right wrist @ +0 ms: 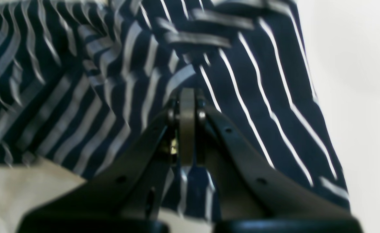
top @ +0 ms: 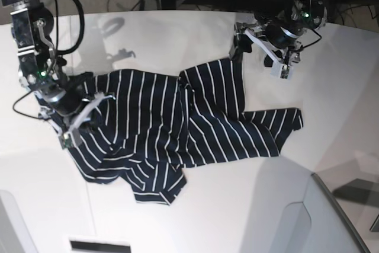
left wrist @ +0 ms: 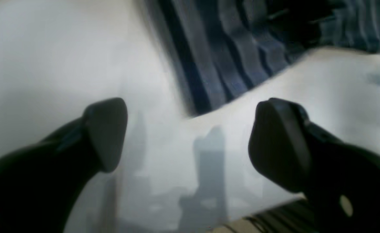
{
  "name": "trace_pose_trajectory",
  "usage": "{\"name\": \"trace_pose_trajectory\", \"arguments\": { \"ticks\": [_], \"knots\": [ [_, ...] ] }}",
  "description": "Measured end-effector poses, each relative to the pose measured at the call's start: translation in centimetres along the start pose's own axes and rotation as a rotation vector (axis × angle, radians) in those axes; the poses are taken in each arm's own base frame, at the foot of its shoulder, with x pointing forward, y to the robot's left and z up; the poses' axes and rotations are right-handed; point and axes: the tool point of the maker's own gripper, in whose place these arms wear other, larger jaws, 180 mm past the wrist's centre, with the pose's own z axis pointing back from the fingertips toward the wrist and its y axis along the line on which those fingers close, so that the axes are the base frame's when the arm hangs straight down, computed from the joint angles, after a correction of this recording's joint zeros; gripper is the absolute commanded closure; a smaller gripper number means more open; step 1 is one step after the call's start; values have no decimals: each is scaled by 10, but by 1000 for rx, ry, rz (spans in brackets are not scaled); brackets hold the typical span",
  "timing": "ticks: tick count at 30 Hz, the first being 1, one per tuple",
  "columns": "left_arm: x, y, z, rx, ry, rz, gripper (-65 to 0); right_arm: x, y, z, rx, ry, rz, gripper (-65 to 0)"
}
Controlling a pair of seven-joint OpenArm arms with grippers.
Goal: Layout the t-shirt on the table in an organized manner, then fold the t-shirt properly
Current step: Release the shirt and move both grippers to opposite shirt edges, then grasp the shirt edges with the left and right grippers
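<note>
On the table (top: 195, 217), the shirt (top: 177, 122) is pinched by the right gripper (right wrist: 187, 97); the left gripper (left wrist: 190, 136) is spread empty, so bunching is risked if only one side is pulled.

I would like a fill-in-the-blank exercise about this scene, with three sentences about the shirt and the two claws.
1. The t-shirt is dark navy with thin ____ stripes.
2. The left claw has its two fingers wide apart and holds ____.
3. The right claw is ____ on the striped fabric, over the white table.

Missing words: white; nothing; shut
</note>
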Motion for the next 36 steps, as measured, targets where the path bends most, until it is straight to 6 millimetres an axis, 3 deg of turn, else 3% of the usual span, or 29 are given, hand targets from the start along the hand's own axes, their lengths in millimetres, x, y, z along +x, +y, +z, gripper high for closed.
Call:
{"name": "trace_pose_trajectory", "arguments": {
  "ticks": [8,17,18,20,25,28,30,32,36],
  "knots": [
    [6,-7,-24,-29,-19,62,-533,-23,-6,9,-12,44,-6,-8],
    [18,-21,-48,-92,-77,156,-527,-33,-31,18,-73,51,-51,-8],
    [19,-22,-50,-93,-79,162,-507,-36,-36,18,-86,55,-64,-6],
    [19,-22,-53,-94,-81,170,-400,-43,-55,21,-135,64,-109,-6],
    [5,-22,-54,-92,-35,180,0,-50,-121,44,-325,29,-252,-9],
    [2,-24,-54,-96,-27,187,0,-55,-144,56,-393,2,-341,-20],
    [3,-23,-53,-93,-29,183,0,-59,-158,62,-434,-1,-375,-69],
    [4,-19,-51,-85,-18,164,0,-64,-164,62,-447,20,-383,-167],
    [8,11,-34,-13,4,78,0,-96,-147,60,-399,193,-424,-365]
  ]
}}
